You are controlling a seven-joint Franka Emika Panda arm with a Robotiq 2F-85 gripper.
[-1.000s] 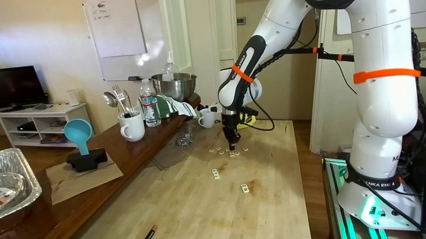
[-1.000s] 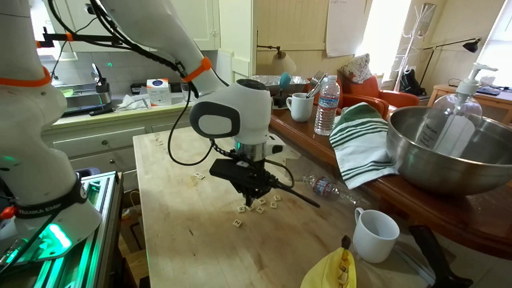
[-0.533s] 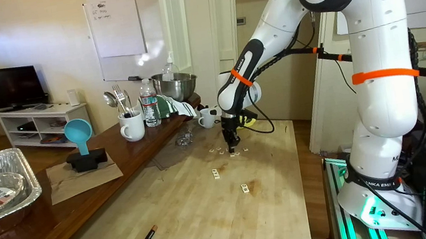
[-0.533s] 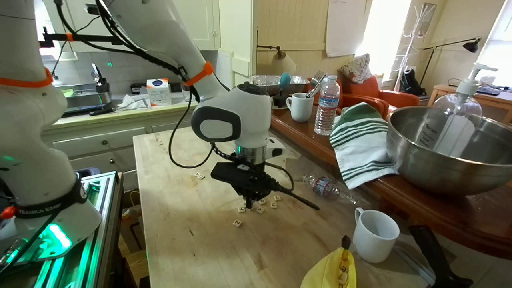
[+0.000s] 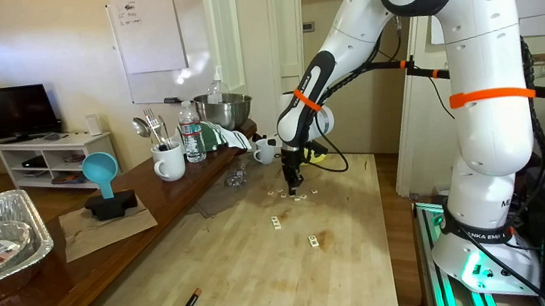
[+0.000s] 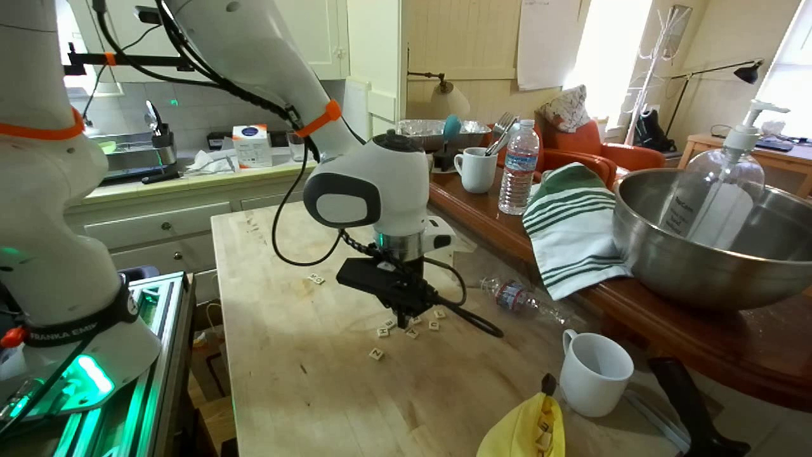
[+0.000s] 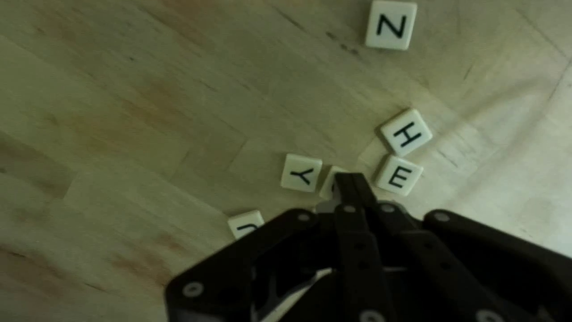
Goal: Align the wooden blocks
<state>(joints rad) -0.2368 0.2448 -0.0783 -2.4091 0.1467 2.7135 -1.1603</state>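
Note:
The wooden blocks are tiny pale letter tiles on the wooden tabletop. In the wrist view lie the N tile point(image 7: 390, 25), the H tile point(image 7: 406, 133), the E tile point(image 7: 398, 175) close beside H, the Y tile point(image 7: 301, 173), and a partly covered tile point(image 7: 246, 223) at lower left. My gripper point(image 7: 351, 176) is shut, its fingertips pressed together, over part of another tile point(image 7: 330, 182) between Y and E, whose letter is mostly hidden. The gripper is low among the tiles in both exterior views point(image 5: 292, 193) point(image 6: 401, 324). A short tile row point(image 5: 276, 222) and a tile pair point(image 5: 313, 241) lie apart.
A battery point(image 5: 192, 300) lies on the tabletop point(image 5: 247, 279). A yellow banana-shaped pouch point(image 6: 523, 425), a white mug point(image 6: 596, 373), a black-handled utensil point(image 6: 688, 406) and a fallen plastic bottle point(image 6: 517, 297) are near the tiles. A raised brown counter point(image 5: 150, 197) borders the table.
The gripper has shifted slightly, leftward in an exterior view and rightward in another, staying low. The tile beside H, earlier covered by the fingers, now shows. The gripper stays shut.

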